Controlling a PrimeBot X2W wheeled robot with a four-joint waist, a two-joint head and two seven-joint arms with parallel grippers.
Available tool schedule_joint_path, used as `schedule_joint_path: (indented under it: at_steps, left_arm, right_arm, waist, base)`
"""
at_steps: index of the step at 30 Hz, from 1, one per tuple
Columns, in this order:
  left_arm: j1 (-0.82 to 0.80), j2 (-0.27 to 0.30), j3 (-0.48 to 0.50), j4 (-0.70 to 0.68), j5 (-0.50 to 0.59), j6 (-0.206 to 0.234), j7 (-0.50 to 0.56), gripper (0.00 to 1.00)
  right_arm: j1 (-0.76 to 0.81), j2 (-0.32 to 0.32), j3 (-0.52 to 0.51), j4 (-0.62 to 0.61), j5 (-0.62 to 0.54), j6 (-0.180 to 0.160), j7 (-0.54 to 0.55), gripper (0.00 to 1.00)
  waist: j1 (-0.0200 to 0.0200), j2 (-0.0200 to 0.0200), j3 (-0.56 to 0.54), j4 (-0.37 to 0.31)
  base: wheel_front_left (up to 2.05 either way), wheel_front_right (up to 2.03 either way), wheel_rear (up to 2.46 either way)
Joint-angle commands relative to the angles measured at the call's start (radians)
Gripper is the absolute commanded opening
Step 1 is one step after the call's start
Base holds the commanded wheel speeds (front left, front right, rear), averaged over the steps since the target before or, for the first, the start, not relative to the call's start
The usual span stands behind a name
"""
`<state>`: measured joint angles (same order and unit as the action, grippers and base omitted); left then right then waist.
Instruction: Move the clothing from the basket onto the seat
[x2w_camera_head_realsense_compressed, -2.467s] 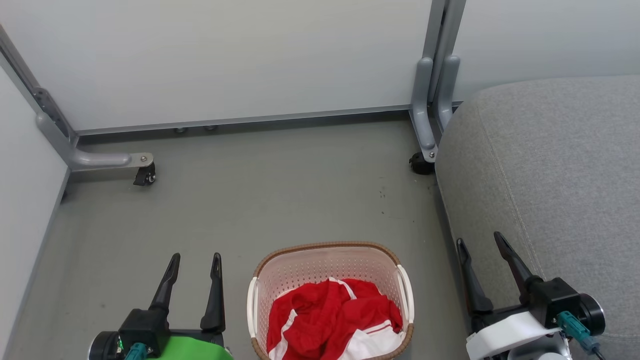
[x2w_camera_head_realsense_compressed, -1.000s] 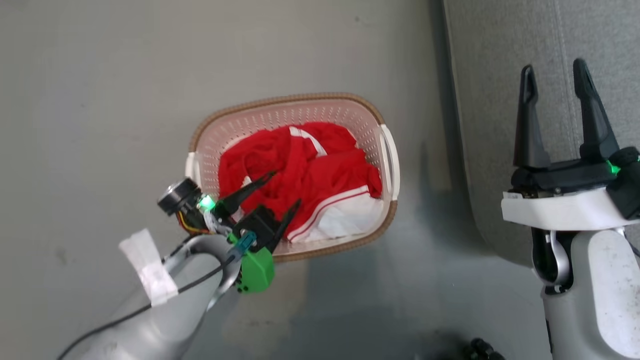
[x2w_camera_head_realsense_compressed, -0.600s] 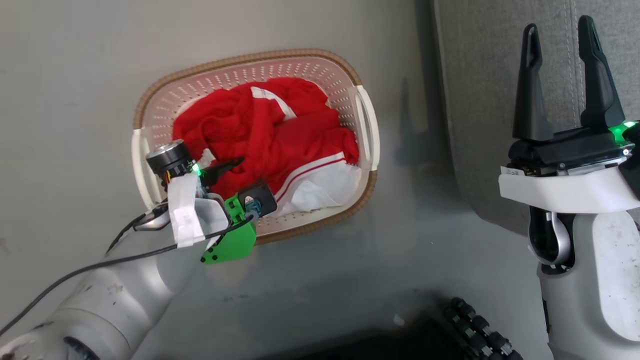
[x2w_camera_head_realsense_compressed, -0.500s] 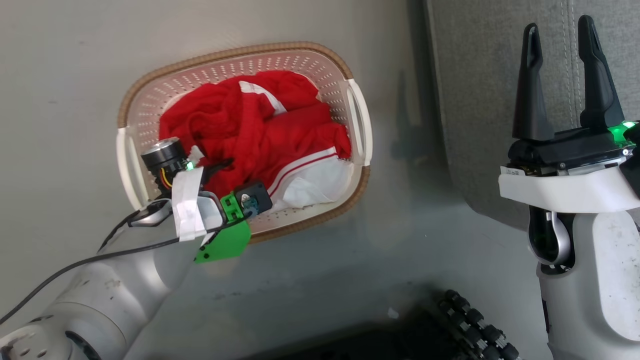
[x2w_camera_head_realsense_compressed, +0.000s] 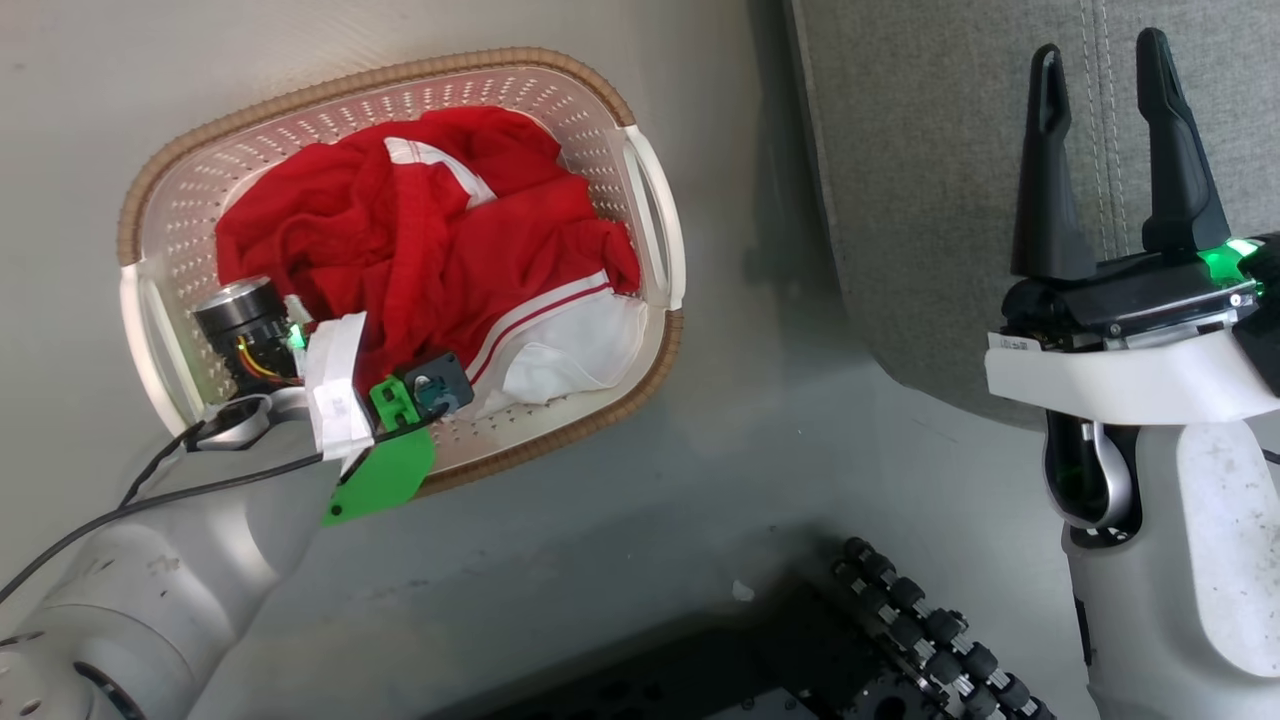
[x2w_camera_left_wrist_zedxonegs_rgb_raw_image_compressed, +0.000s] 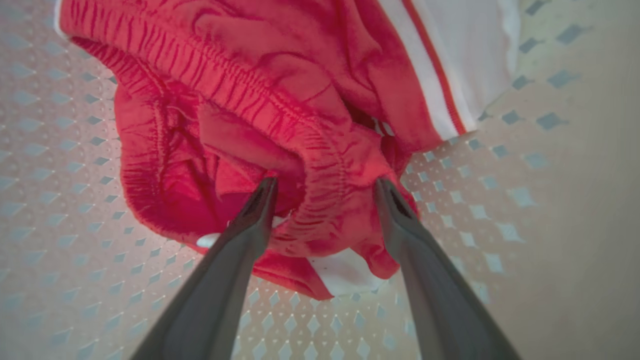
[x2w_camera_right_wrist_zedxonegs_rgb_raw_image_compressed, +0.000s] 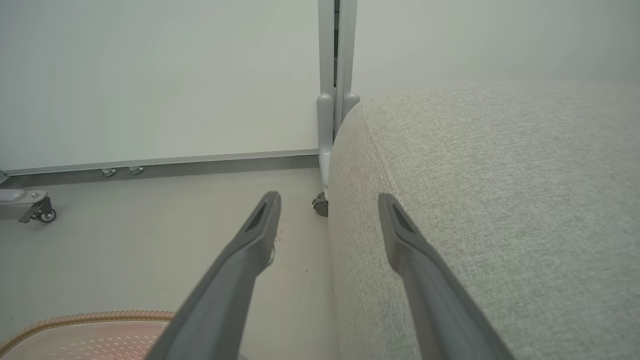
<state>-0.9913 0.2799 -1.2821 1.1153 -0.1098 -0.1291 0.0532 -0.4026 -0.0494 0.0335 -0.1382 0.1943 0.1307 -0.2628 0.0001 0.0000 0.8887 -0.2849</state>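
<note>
In your left wrist view, the left gripper (x2w_camera_left_wrist_zedxonegs_rgb_raw_image_compressed: 326, 186) rises from the bottom edge with its two fingers spread wide. Their tips are just above the clothing (x2w_camera_left_wrist_zedxonegs_rgb_raw_image_compressed: 280, 100), and a gathered red waistband fold lies below the gap between them, but the fingers are not closed on it. A white panel with a thin red stripe runs off toward the upper right of that frame. Around the heap you can see the perforated base of the basket (x2w_camera_left_wrist_zedxonegs_rgb_raw_image_compressed: 60, 200). In the head view, your left arm comes up from the lower left and dips over the basket's near rim. The red and white heap fills the middle of the basket in the upper left of the frame. The basket stands on the grey floor (x2w_camera_head_realsense_compressed: 620, 500). At the right of the frame the right gripper (x2w_camera_head_realsense_compressed: 1098, 60) points up with its fingers apart and nothing between them. It is well apart from the basket and in front of the grey seat (x2w_camera_head_realsense_compressed: 920, 150), which takes the upper right. Farther off, your right wrist view shows a pale wall panel (x2w_camera_right_wrist_zedxonegs_rgb_raw_image_compressed: 150, 75) and a grey post (x2w_camera_right_wrist_zedxonegs_rgb_raw_image_compressed: 335, 50) behind the seat's rounded corner.
</note>
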Motion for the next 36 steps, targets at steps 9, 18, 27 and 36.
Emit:
schedule_joint_path:
  at_steps: [9,18,27,36]
  left_arm:
    - [0.023,0.037,0.000,-0.008,0.007,-0.001,0.049,1.00]
    - [0.003,0.059,0.000,-0.059,-0.034,-0.001,0.063,0.00]
    - [0.012,0.022,0.001,-0.096,-0.105,-0.001,-0.018,0.00]
    - [0.116,-0.054,0.052,-0.067,-0.252,0.001,-0.209,0.00]
  right_arm:
    - [-0.011,-0.002,-0.001,-0.008,0.028,0.000,-0.003,1.00]
    - [-0.005,-0.002,0.015,0.000,0.029,0.000,-0.003,1.00]
    - [0.013,-0.002,0.000,0.015,-0.023,0.000,-0.003,1.00]
    - [0.084,-0.003,0.003,0.046,-0.081,0.000,-0.003,1.00]
  waist:
    - [-0.0001,0.0000,0.019,-0.031]
    - [-0.0001,0.0000,0.011,-0.033]
    - [-0.0001,0.0000,-0.076,0.020]
    - [-0.0001,0.0000,-0.292,0.106]
  base:
    - [0.00,0.00,0.00]
    - [0.00,0.00,0.00]
    - [0.00,0.00,0.00]
    - [0.00,0.00,0.00]
